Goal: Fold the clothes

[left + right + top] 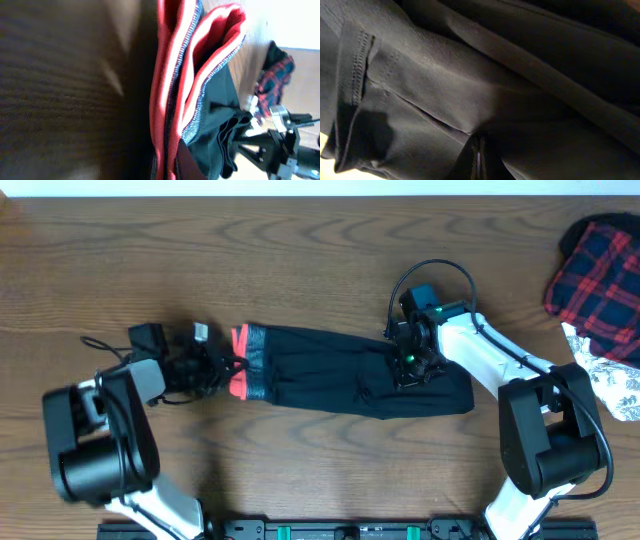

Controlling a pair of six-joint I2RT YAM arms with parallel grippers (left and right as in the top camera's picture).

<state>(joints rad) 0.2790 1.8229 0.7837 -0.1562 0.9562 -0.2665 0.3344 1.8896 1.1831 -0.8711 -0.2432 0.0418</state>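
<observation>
Left tool (213, 365) pinched shut on the red waistband (240, 363), right tool (412, 362) pressed together on cloth near the leg end: trousers (320, 370) flat on the tabletop (300, 260), long axis left-right between both tools, one arm at each end; only the left wrist view shows the waistband's layers, only the overhead view the full length.

Both arms reach inward; left hand (228, 368) closed, right hand (412, 360) closed.

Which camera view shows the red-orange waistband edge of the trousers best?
The left wrist view: the waistband edge fills it, with folded layers and stitching visible. Overhead shows only a small strip. The right wrist view shows only black fabric of the trousers.
</observation>
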